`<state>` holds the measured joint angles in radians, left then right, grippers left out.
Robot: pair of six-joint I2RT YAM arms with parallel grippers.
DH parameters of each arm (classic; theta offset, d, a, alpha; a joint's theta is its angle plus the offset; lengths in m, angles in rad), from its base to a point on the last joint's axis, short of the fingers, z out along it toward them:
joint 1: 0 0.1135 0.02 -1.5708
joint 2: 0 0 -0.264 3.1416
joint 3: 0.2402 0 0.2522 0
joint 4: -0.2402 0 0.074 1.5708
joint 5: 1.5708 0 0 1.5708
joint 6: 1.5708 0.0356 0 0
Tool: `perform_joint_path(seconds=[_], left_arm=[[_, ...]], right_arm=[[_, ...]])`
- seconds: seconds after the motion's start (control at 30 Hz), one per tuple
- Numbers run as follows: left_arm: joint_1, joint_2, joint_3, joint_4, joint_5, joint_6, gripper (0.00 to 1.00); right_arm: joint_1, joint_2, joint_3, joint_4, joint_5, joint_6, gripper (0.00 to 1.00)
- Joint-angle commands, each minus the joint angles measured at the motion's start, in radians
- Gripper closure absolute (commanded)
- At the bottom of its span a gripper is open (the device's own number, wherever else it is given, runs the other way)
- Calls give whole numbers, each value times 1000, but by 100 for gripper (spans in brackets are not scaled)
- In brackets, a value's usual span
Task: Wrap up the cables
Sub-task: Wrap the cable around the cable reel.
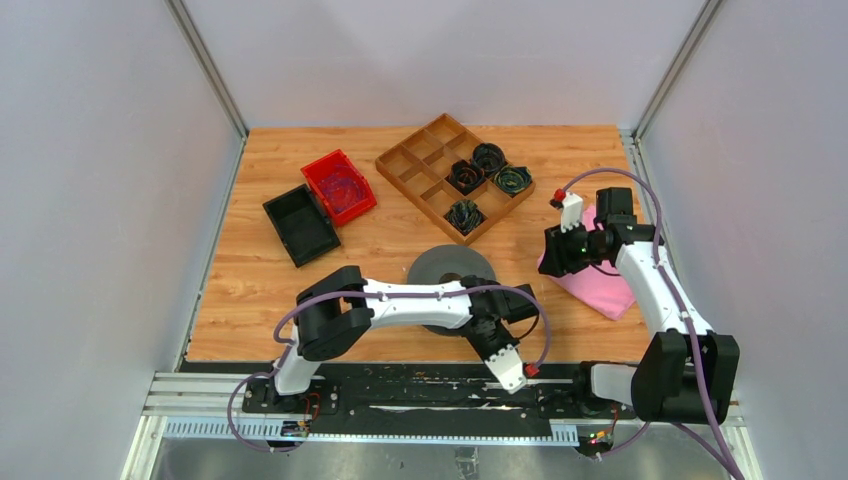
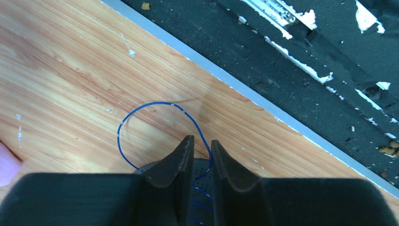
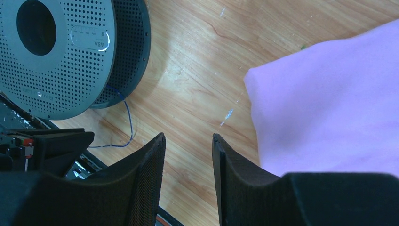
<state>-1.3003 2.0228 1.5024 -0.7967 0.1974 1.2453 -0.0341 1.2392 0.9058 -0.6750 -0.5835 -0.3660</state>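
- My left gripper (image 2: pixel 201 140): fingers almost together with just a slit, and the blue cable (image 2: pixel 155 103) runs into it. Can't tell if I'm pinching it.
- That cable loops on the table (image 2: pixel 61 75) by its near edge.
- My right gripper (image 3: pixel 188 136): fingers apart, holding nothing, just left of the pink cloth (image 3: pixel 329 103).
- The spool (image 3: pixel 56 61) label reads "ASA".

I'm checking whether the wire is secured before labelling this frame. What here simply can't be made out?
1. Left wrist view: whether the left claw pinches the blue wire; its fingers hide where the wire runs down.
2. Right wrist view: the wire's far end passes behind the left claw at the lower left.
3. Top view: the wire is too thin to see beside the grey spool.
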Motion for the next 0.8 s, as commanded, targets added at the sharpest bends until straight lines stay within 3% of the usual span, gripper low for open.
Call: perform_joint_path(seconds=[0.0, 0.2, 0.43, 0.77], left_arm=[[-11, 18, 46, -10, -26, -13, 80], [-11, 18, 90, -12, -46, -55, 99], [46, 12, 204, -12, -18, -155, 100], [227, 56, 335, -10, 80, -295, 100]], right_arm=[[-16, -7, -7, -28, -27, -11, 59], [-20, -10, -3, -29, -29, -7, 59], [-27, -25, -3, -26, -23, 1, 59], [-47, -61, -11, -12, -5, 15, 59]])
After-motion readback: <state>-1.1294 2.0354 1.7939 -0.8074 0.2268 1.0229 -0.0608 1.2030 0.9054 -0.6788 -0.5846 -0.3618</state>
